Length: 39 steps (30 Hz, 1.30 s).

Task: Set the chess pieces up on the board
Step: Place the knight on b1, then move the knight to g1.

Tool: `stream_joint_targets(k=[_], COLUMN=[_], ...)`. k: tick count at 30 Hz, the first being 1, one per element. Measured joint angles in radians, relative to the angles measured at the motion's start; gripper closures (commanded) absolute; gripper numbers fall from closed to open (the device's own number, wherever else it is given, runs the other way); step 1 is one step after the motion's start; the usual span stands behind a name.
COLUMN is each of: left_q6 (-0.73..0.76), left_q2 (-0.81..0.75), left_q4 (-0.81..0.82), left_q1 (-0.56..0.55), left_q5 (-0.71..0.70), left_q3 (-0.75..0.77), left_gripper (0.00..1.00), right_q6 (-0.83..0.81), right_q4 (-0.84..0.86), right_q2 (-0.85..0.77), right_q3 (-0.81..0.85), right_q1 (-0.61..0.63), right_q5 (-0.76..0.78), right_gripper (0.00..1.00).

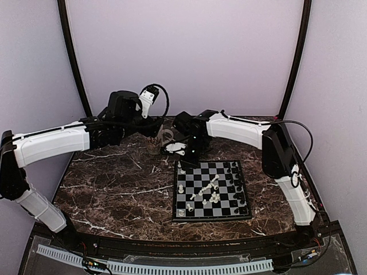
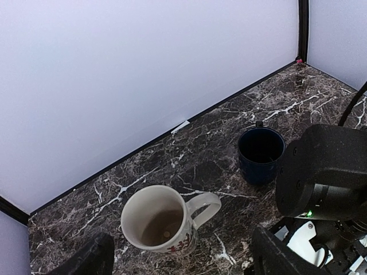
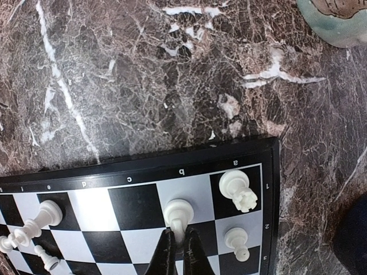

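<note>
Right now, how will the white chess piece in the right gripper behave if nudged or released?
The white chess piece looks tiny and plastic, so it is probably very light. Tall and slim over a small base, it would likely tip easily. Its smooth, rounded stem could slip from the thin-tipped right gripper.

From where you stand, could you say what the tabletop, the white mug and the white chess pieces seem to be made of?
The tabletop looks like dark stone or stone-look laminate: white veins, slight sheen. The white mug is probably glazed ceramic: thick, smooth, glossy rim. The white chess pieces seem moulded plastic: uniform ivory, soft shine.
</note>
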Motion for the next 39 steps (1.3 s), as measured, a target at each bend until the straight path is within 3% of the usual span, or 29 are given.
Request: stream_joint_targets(k=[12,20,29,31,35,39], left_q6=[0.011,0.011,0.012,0.012,-0.001,-0.018], left_q2=[-0.001,-0.001,-0.001,-0.001,0.011,0.014], left_q4=[0.0,0.0,0.0,-0.003,-0.097,-0.201], left_q1=[0.0,0.0,0.0,0.0,0.0,-0.005], left_q5=[0.0,0.0,0.0,0.001,0.04,0.158], left_q3=[0.0,0.0,0.0,0.0,0.056,0.104], left_gripper=[0.15,0.16,0.16,0.21,0.49,0.55], right_q6=[0.004,0.017,0.031,0.031,0.029,0.025], right_q4=[-0.004,-0.006,-0.002,0.003,0.052,0.134], right_q2=[0.024,0.029,-0.043,-0.144,-0.367,-0.574], right_q3=[0.032,0.037,-0.034,-0.126,-0.31,-0.523], right_q1=[0.0,0.0,-0.005,-0.014,-0.077,-0.204], right_q5=[-0.005,-0.008,-0.01,-0.018,-0.064,-0.135], right_gripper=[0.93,0.75,0.69,0.69,0.68,0.68])
